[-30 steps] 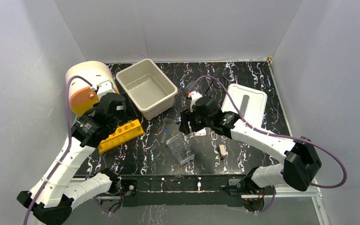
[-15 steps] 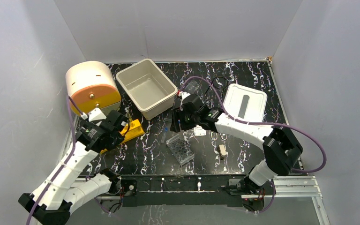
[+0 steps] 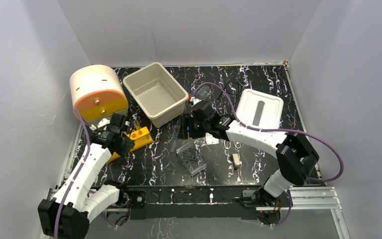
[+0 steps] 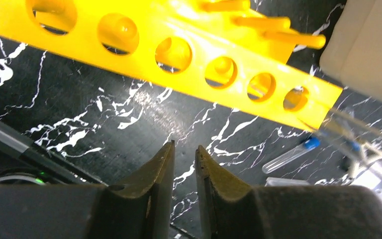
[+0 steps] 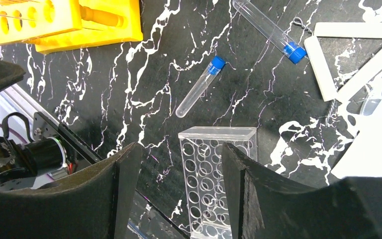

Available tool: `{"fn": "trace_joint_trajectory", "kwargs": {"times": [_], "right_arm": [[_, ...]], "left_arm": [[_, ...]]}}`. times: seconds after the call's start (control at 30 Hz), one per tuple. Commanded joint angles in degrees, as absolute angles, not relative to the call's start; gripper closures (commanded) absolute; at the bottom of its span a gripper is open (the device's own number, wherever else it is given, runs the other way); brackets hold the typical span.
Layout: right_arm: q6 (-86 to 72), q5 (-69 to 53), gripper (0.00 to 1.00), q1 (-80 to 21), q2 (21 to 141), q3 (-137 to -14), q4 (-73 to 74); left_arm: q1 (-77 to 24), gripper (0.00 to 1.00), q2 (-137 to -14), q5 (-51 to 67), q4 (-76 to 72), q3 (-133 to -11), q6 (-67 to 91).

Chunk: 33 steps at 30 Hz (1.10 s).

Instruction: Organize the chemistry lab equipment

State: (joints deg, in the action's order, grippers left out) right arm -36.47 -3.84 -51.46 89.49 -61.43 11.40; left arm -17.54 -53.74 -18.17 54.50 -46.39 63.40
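The yellow six-hole tube rack (image 3: 138,136) lies on the black table; in the left wrist view it (image 4: 179,50) lies just beyond my fingers. My left gripper (image 3: 121,139) (image 4: 185,149) is empty, its jaws a narrow gap apart. My right gripper (image 3: 191,130) (image 5: 179,149) is open and empty above the clear well tray (image 3: 191,157) (image 5: 219,169). Two blue-capped tubes (image 5: 199,87) (image 5: 268,30) and the white triangle (image 5: 348,55) lie beyond it. A wooden clamp (image 3: 236,160), the small clear beaker (image 3: 204,92) and the black wire stand (image 3: 231,88) lie to the right.
The beige tub (image 3: 175,102) stands at the back centre, its corner (image 4: 368,45) close to the rack. The white slotted lid (image 3: 273,112) lies at the right. A cream and orange drum (image 3: 97,92) stands at the back left.
My left arm has drawn back and down to the near left end of the rack. My right gripper has shifted left, toward the tubes and over the well tray.
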Motion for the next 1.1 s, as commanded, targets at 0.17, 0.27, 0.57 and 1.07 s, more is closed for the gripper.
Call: {"fn": "trace_joint_trajectory", "kwargs": {"times": [0.17,0.27,0.57,1.07], "right_arm": [[-38.06,-1.45,0.31,-51.58,87.41,-63.81,7.88],[-38.06,-0.81,0.31,-51.59,86.71,-63.83,8.32],[-36.89,1.57,0.32,-51.55,84.35,-63.81,9.55],[-36.79,4.95,0.32,-51.59,81.54,-62.37,11.65]], "left_arm": [[-11.91,0.78,-57.26,-11.01,45.21,-45.00,57.93],[-11.17,0.77,-58.20,-11.50,44.10,-44.95,58.19],[-7.87,0.74,-58.88,-13.01,41.18,-44.00,56.23],[-6.71,0.70,-61.13,-19.28,39.81,-46.55,50.74]]}}
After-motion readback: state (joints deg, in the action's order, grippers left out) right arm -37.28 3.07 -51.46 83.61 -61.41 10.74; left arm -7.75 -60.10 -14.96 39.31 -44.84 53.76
